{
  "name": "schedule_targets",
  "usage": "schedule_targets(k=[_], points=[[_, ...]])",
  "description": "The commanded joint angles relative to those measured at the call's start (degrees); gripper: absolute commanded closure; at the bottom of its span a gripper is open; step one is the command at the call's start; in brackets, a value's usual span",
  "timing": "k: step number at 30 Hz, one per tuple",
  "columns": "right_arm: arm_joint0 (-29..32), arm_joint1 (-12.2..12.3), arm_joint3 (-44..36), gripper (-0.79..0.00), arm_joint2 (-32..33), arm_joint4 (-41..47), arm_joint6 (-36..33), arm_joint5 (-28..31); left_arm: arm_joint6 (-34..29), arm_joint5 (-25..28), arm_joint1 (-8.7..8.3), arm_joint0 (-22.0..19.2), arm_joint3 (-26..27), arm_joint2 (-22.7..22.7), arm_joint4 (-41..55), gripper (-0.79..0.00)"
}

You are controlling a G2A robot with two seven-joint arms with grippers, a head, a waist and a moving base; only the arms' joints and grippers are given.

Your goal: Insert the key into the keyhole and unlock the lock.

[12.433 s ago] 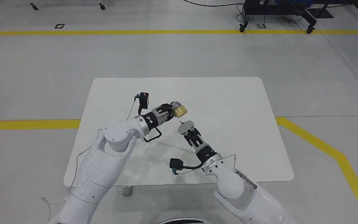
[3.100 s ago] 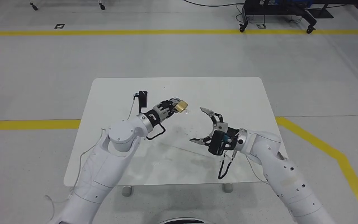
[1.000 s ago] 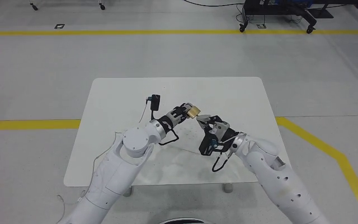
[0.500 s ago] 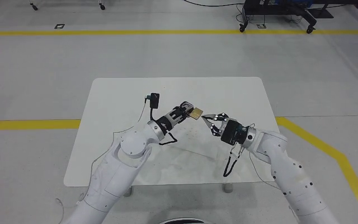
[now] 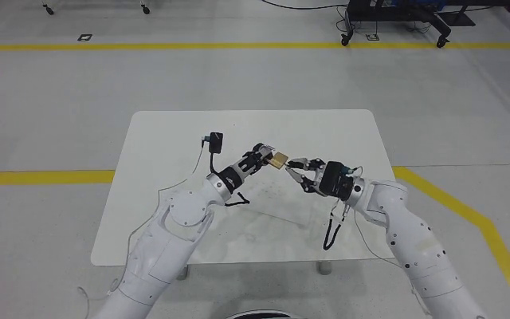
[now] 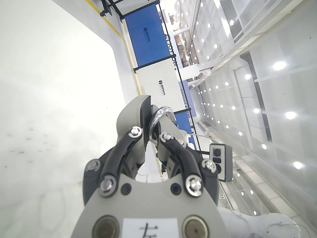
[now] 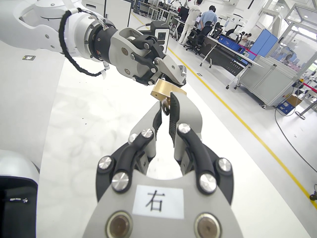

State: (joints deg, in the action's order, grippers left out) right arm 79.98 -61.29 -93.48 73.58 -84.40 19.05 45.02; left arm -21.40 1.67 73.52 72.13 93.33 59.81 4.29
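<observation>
Padlock (image 7: 165,90): brass body clamped tight in the left gripper (image 7: 173,79), raised above the white table (image 5: 335,135) rather than lying on it. Steel shackle (image 6: 162,112) tucked back between that gripper's fingers, bottom face turned out toward the other arm, apparently to offer a straight way in. Facing it, small key (image 7: 165,107) with its head between the right gripper's fingers, fingers parted and not pinching it, tip touching the bottom of the brass body. Depth of blade inside: not discernible. Probably at the insertion step, unlocking not yet done. Next, likely a straight push along the blade, then a wrist twist, with some risk of slipping once pinched if misaligned.
</observation>
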Motion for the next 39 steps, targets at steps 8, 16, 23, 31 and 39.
schedule_targets(k=[8, 16, 23, 31, 39], points=[[4.45, 1.19, -3.30, -0.785, 5.61, -1.90, 2.39, -0.89, -2.64, -0.92, -0.72, 0.56, 1.04, 1.67, -5.73, 0.000], [4.99, 1.32, -3.58, -0.785, 6.30, -2.13, 2.25, -0.86, -8.76, -4.04, -1.91, 0.83, 1.05, 1.21, -19.67, 0.000], [4.99, 1.32, -3.58, -0.785, 6.30, -2.13, 2.25, -0.86, -13.77, -10.84, -1.74, -1.89, -2.33, -3.54, -30.56, 0.000], [4.99, 1.32, -3.58, -0.785, 6.30, -2.13, 2.25, -0.86, -17.76, -25.91, 0.08, -6.45, -7.20, -6.27, -25.12, 0.000], [4.99, 1.32, -3.58, -0.785, 6.30, -2.13, 2.25, -0.86, -19.05, -29.74, 0.58, -8.75, -7.80, -8.04, -27.17, -0.573]])
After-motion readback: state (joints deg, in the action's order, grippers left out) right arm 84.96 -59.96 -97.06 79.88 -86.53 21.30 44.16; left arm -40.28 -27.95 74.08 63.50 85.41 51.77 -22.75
